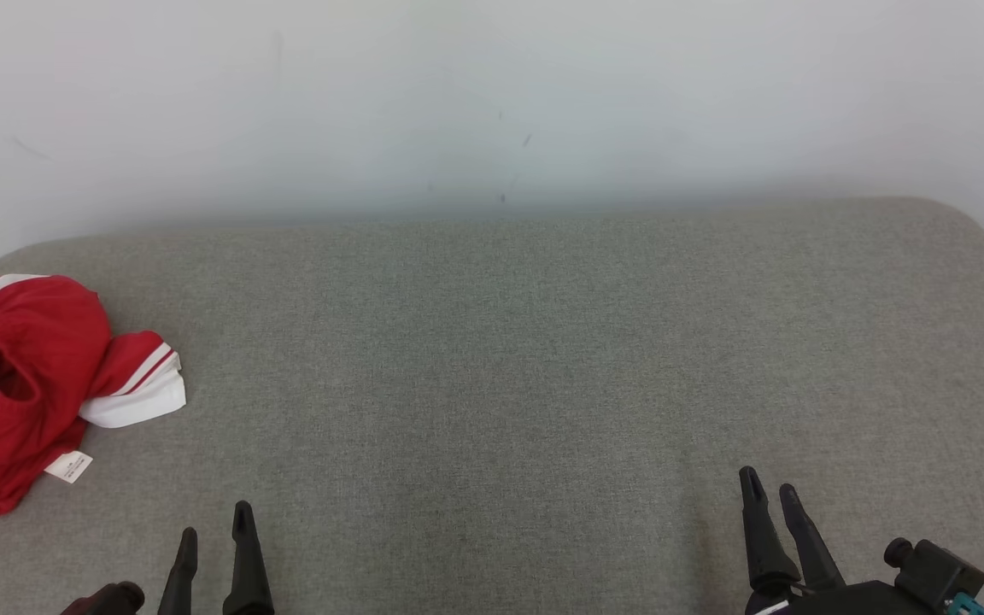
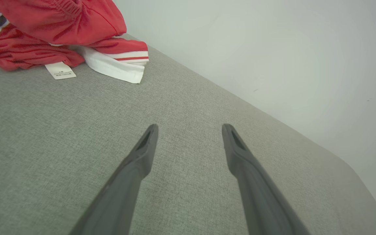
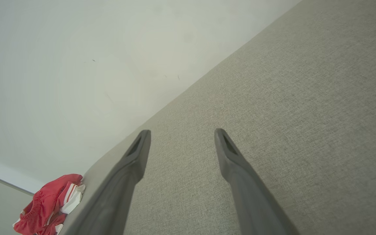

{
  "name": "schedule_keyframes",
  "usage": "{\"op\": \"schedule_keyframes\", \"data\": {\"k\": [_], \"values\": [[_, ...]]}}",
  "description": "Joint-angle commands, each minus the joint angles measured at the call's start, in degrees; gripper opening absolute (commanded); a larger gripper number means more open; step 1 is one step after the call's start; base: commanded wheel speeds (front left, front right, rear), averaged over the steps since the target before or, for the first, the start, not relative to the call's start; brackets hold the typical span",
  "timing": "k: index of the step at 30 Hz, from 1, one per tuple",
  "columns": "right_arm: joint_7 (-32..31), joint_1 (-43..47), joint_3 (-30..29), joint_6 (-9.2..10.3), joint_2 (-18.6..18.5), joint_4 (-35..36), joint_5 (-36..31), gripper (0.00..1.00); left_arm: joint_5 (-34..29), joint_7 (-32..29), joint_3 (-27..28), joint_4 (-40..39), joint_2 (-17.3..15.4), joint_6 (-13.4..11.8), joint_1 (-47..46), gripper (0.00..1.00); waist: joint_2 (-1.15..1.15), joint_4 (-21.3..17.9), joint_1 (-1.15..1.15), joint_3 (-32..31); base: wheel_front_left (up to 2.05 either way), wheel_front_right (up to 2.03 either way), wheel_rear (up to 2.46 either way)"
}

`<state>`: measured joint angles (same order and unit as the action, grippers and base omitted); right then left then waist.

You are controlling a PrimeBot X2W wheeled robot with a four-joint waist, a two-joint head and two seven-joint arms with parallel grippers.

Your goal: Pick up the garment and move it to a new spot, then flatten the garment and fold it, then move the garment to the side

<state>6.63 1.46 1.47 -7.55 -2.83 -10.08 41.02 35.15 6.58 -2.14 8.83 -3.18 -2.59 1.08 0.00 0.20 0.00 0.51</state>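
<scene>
My left gripper [image 1: 215, 521] and right gripper [image 1: 767, 483] stood spread and empty. I judged the left should pinch the crumpled red garment [image 1: 22, 376] at its bunched middle, not its label [image 1: 69, 466].

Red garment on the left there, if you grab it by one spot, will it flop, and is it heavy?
Likely floppy: the garment lies crumpled in soft folds, so a one-point lift would probably let it hang. Probably light: the cloth looks thin. Pushed, it would likely bunch rather than slide on the textured grey surface.
</scene>
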Motion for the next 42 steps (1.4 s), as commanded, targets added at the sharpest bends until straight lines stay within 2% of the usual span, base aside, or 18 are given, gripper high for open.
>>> {"op": "schedule_keyframes", "data": {"k": [1, 19, 42], "values": [[0.5, 0.1, 0.3, 0.06, 0.0, 0.8, -1.6, 1.00, -1.4, 0.6, -0.3, -0.8, -0.5, -0.4, 0.1, 1.00, 0.00, 0.0, 0.00, 0.0, 0.00, 0.00, 0.00], [3.4, 1.3, 0.3, 0.07, 0.0, 1.2, -14.3, 1.00, -13.1, 3.4, -2.0, -1.9, -1.4, -4.0, 2.2, 1.00, 0.00, -0.2, 0.00, 0.1, 0.00, 0.00, 0.00], [6.2, 2.5, 1.2, 0.10, 0.0, 1.7, -25.8, 1.00, -25.1, 6.3, -3.3, -3.6, -1.7, -6.1, 3.7, 1.00, 0.00, -0.2, 0.00, 0.3, 0.00, 0.00, 0.00]]}}
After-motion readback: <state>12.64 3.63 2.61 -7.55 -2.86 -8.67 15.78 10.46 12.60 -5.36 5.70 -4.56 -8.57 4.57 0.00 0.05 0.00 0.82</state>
